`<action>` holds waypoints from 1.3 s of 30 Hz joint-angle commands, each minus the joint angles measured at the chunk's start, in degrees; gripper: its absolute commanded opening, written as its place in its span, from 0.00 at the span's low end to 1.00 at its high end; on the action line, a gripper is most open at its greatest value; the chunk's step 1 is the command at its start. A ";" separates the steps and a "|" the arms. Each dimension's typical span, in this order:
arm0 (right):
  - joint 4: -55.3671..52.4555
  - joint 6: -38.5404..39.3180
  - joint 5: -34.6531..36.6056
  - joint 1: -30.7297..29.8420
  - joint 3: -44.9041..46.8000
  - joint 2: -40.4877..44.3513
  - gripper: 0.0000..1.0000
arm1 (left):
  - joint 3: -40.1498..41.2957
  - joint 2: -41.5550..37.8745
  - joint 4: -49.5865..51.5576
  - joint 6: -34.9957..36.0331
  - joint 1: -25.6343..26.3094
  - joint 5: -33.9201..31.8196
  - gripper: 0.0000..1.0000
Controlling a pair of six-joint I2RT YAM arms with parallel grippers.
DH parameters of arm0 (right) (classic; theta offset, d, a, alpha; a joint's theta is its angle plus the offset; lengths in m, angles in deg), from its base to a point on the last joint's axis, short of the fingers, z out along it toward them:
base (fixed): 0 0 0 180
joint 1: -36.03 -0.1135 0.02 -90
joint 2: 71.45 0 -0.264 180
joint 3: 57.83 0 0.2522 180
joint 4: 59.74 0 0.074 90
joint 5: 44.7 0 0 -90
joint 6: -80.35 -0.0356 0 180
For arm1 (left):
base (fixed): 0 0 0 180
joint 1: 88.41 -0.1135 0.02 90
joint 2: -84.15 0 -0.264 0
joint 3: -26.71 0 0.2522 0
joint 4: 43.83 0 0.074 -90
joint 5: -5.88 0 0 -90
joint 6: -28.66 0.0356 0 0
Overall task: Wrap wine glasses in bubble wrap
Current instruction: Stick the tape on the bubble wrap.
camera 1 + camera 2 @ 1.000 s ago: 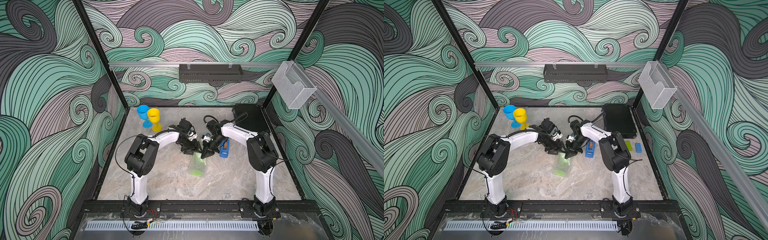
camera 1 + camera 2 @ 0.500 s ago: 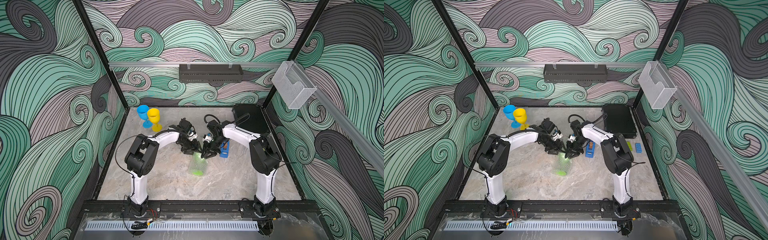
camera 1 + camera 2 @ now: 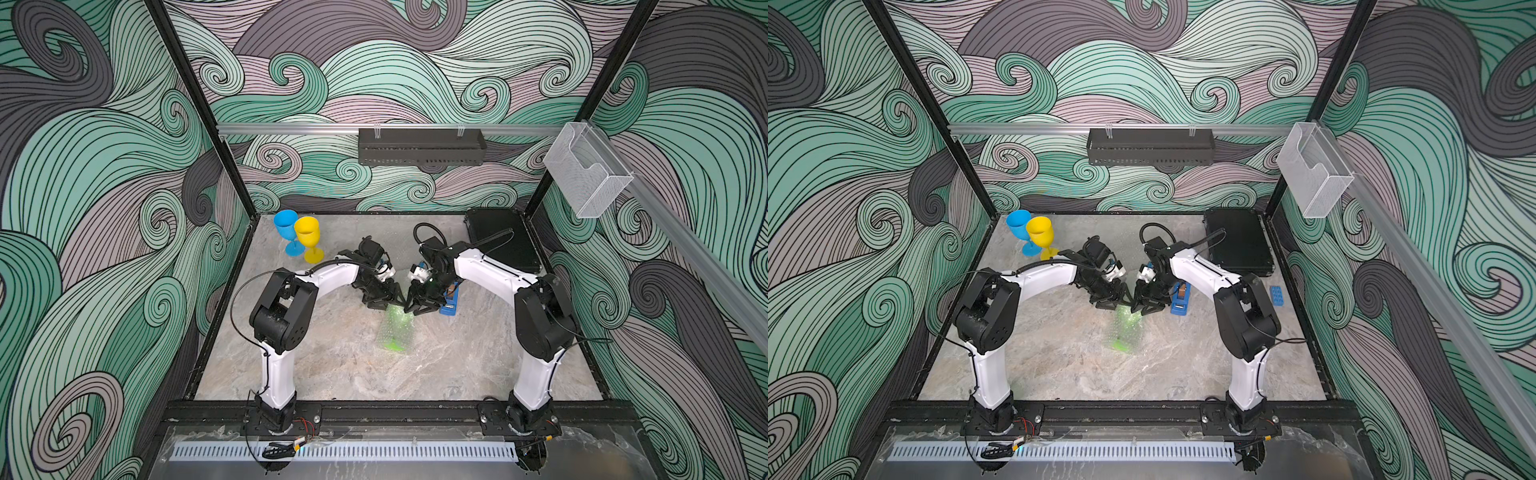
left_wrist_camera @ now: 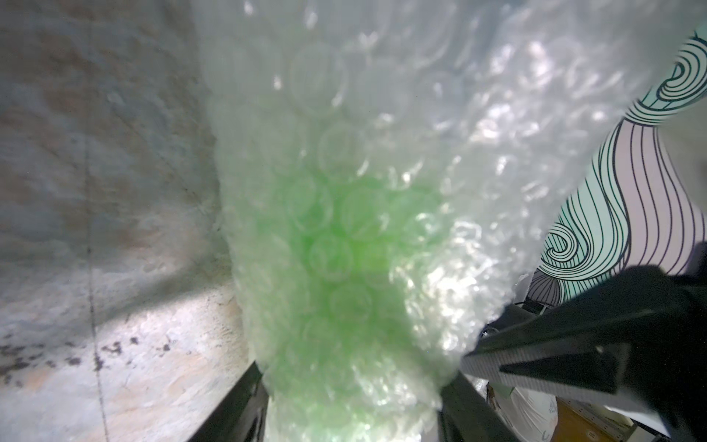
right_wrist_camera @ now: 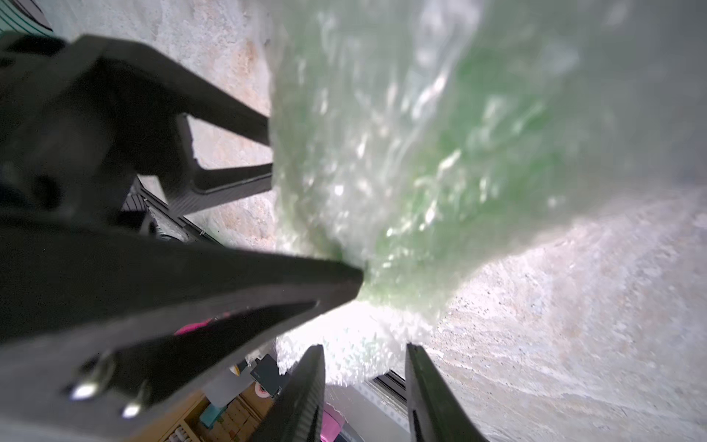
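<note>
Green glass (image 3: 391, 343) in bubble wrap (image 3: 398, 324) is being gripped by left jaws, right jaws narrowly parted; taping seems due.

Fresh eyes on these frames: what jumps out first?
Mid-table, a green goblet lies rolled in bubble wrap, with the left gripper and right gripper meeting at its far end; the left jaws press on the roll from both sides. The blue goblet and yellow goblet stand upright and bare at the back left, and a blue tape dispenser lies beside the right gripper.
</note>
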 commanded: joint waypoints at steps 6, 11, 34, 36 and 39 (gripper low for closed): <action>-2.71 2.81 2.78 0.56 4.58 7.39 0.29 | -0.24 1.20 2.11 -0.05 0.53 -0.81 0.64; 2.96 0.01 1.37 -0.49 5.68 5.95 0.12 | -0.14 1.15 2.11 0.02 0.56 -0.93 0.64; 13.36 -3.21 2.68 -1.21 8.88 1.73 0.07 | -0.28 1.15 2.28 -0.16 0.56 -0.98 0.64; 14.19 -3.33 2.54 -1.20 11.14 3.70 0.07 | -0.17 1.06 2.16 -0.16 0.57 -0.99 0.64; 17.04 -4.40 1.66 -1.29 14.47 5.42 0.08 | -0.13 1.14 2.11 -0.17 0.52 -1.00 0.64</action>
